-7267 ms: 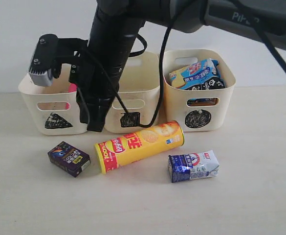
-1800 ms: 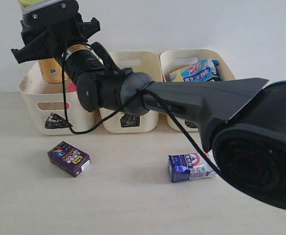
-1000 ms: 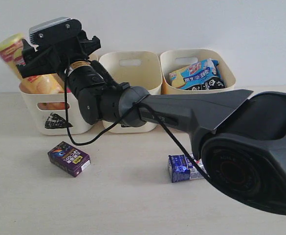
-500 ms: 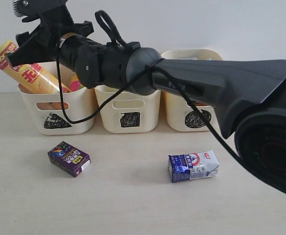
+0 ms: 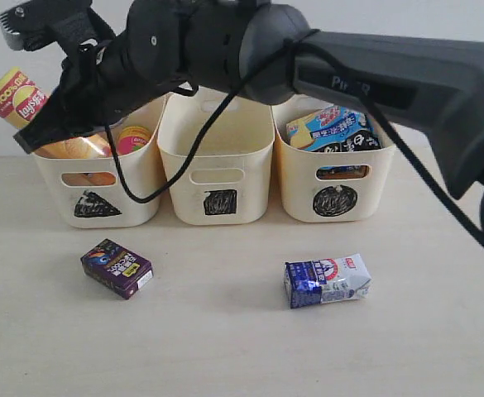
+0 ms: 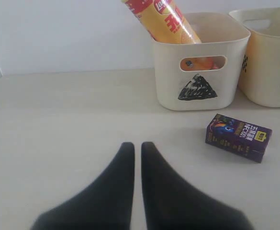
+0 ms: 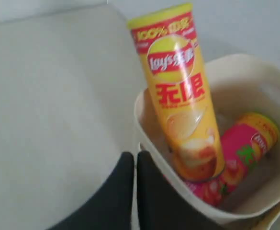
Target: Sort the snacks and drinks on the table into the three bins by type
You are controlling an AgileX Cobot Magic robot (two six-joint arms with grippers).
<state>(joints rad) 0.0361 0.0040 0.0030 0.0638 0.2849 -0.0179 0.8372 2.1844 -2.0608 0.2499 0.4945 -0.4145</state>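
Yellow-orange chip tube (image 5: 26,107) sits base-down in the triangle bin (image 5: 134,194). It leans steeply, w/ its capped top poking out past the bin's outer end, and nothing grips it. Pink tube (image 5: 132,138) lies in the same bin beside it, touching the yellow one's lower part in the R wrist view. That bin is the left one of 3 in a row along the table's (image 5: 225,347) back edge. The square bin (image 5: 175,182) is mid-row and the circle bin (image 5: 295,186) at the right end. The circle bin holds the blue-black-white bag (image 5: 333,122), which sticks up above the rim. Both drinks lie flat on the table in front of the row, well apart from each other. The dark purple carton (image 5: 117,268) is in front of the triangle bin and the blue-and-white carton (image 5: 327,281) in front of the circle bin. R gripper (image 7: 135,155) has its fingers pressed together and holds nothing. Its tips are at the triangle bin's rim, just beside the yellow tube; can't tell if they touch the rim. R arm (image 5: 349,66) reaches across above the bins from the right side. L gripper (image 6: 137,145) is also closed w/ nothing btwn the fingers. It is over bare table, apart from the purple carton and the triangle bin.
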